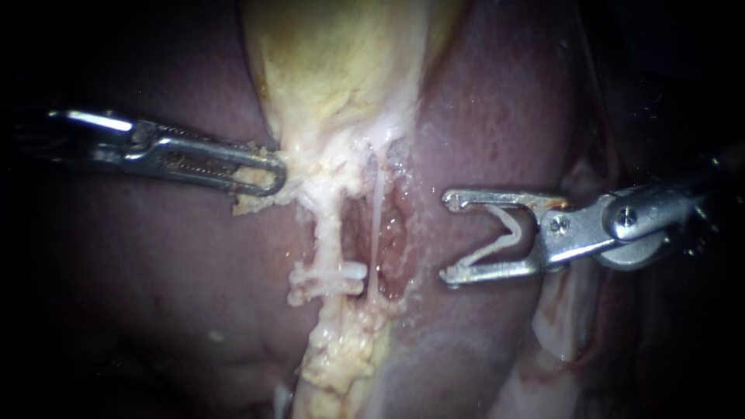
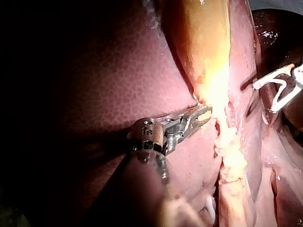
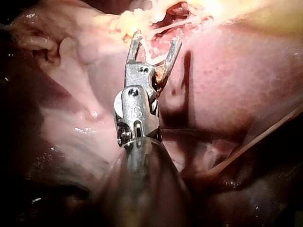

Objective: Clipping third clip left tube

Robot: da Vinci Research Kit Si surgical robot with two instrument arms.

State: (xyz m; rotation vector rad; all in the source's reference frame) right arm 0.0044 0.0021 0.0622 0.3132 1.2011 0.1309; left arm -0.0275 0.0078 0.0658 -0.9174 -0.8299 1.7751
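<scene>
Liver [image 1: 155, 256] all round; left instrument [image 1: 268, 174] hand clamped on gallbladder-neck fat [image 1: 252, 203], right instrument [image 1: 450, 237] hand spread, holding a clip [image 1: 500, 233], off the left tube [image 1: 330, 225] beyond the thin right tube [image 1: 376, 225], so we risk clipping or tearing that one going in.

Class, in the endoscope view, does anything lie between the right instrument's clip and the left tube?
Yes: the thin right tube runs between the clip held by the right instrument and the thicker left tube. The left instrument, gripping gallbladder tissue, sits beyond it.
</scene>
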